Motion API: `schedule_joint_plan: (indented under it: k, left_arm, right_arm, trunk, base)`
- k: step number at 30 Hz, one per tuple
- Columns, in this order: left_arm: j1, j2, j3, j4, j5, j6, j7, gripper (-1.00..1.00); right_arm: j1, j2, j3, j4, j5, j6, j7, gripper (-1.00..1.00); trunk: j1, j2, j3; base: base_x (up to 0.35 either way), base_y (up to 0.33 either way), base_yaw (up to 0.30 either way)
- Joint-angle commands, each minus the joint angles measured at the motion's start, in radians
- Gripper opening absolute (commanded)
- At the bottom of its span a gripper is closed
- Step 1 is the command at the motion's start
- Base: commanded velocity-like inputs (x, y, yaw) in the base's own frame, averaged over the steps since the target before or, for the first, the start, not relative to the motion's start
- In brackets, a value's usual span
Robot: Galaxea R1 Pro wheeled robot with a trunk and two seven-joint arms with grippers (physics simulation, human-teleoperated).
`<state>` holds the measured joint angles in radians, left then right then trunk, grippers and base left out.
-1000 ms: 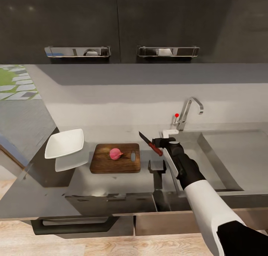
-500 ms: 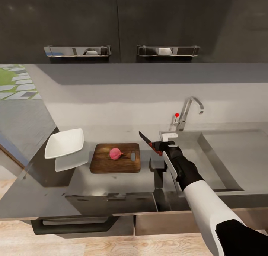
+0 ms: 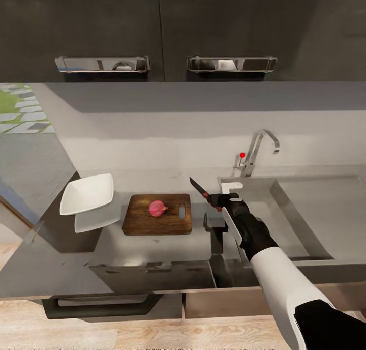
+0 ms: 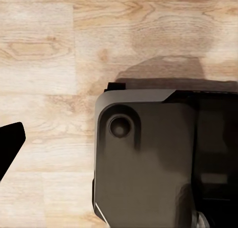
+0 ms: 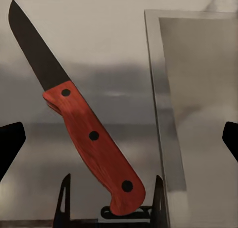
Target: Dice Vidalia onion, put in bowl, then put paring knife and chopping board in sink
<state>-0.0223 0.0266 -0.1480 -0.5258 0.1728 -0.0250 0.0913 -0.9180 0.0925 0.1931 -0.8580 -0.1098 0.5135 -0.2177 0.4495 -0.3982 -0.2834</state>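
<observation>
The pinkish Vidalia onion (image 3: 158, 208) rests whole on the dark-brown chopping board (image 3: 147, 222), which lies on the grey countertop (image 3: 127, 248). Right of the board, my right gripper (image 3: 218, 200) is open over the red handle of the paring knife (image 3: 202, 190). The knife lies on the counter with the dark blade pointing up and left. In the right wrist view the paring knife (image 5: 94, 143) slants across the frame, its handle end between the fingers of my right gripper (image 5: 111, 208). The white bowl (image 3: 87, 194) stands left of the board. The steel sink (image 3: 305, 248) lies to the right.
A chrome tap (image 3: 256, 151) with a red knob rises behind the sink's left corner. Dark wall cabinets with chrome handles (image 3: 231, 64) hang above. The left wrist view looks down on the wooden floor (image 4: 49, 64) and the robot's dark base (image 4: 148, 163).
My right gripper has dipped slightly over the knife, staying right of the board. The head view has shifted a little. Onion, board and bowl lie as before.
</observation>
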Motion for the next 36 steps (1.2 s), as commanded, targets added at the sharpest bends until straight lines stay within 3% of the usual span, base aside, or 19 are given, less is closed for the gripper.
schedule_joint_plan:
  k: [1,36]
  left_arm:
    - [0.0,0.001,-0.008,0.0,0.01,-0.003,0.008,1.0]
    - [0.0,0.001,-0.008,0.001,0.01,-0.003,0.006,1.0]
  right_arm:
    - [-0.001,0.0,0.003,-0.001,-0.011,0.003,-0.009,1.0]
    - [-0.001,-0.002,0.003,0.0,-0.011,0.003,-0.005,1.0]
  trunk:
    - [0.0,-0.002,-0.003]
    - [0.0,-0.002,-0.043]
  base:
    - [0.0,0.0,0.0]
    - [0.028,0.009,0.0]
